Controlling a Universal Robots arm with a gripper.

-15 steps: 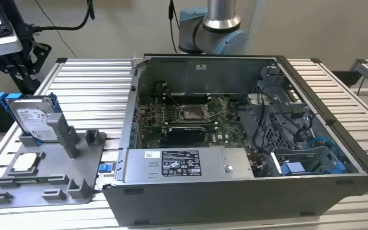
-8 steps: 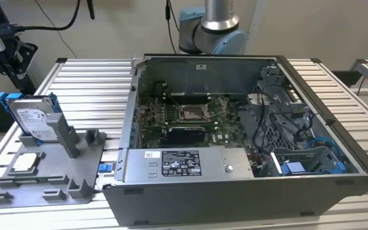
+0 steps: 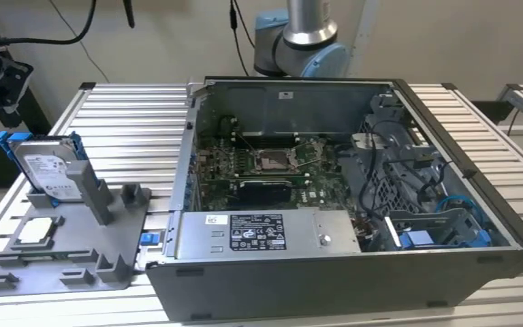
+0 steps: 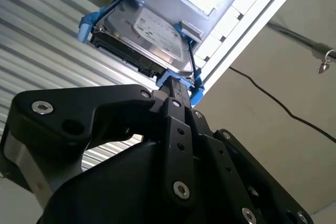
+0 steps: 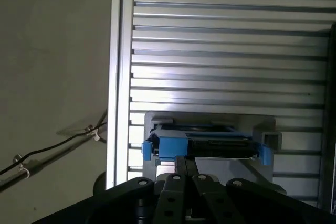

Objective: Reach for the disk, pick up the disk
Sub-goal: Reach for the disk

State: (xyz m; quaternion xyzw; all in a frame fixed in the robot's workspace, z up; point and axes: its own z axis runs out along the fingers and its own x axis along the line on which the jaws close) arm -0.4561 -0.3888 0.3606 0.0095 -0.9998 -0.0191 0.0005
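At the exterior view's far left, the disk [image 3: 48,170] stands up on its edge in a grey holder [image 3: 107,225]. The holder sits on the ribbed metal worktop [image 3: 125,109]. The disk is silver with a white label, and it has a bright blue frame around it. Just in front of it, a small flat square chip [image 3: 39,231] lies in the same holder.

Next to the holder is a big open computer case [image 3: 334,286]. Inside the case there is a green board [image 3: 271,163]. A silver box [image 3: 261,235] with a label sits along the near side. A blue bracket [image 3: 421,238] is in the corner toward the exterior view's right. Behind the case stands the arm's blue and grey base [image 3: 302,41].

In the first wrist view, the black pincer [image 5: 186,165] points at the disk's thin edge [image 5: 210,145]. Its two fingers [image 5: 180,165] look pressed together, and they pinch nothing. In the second wrist view, the pincer's tip [image 4: 176,95] is just beside the blue frame at one corner of the disk [image 4: 157,35]. I cannot tell if it touches the frame. The disk is in its holder, not lifted.
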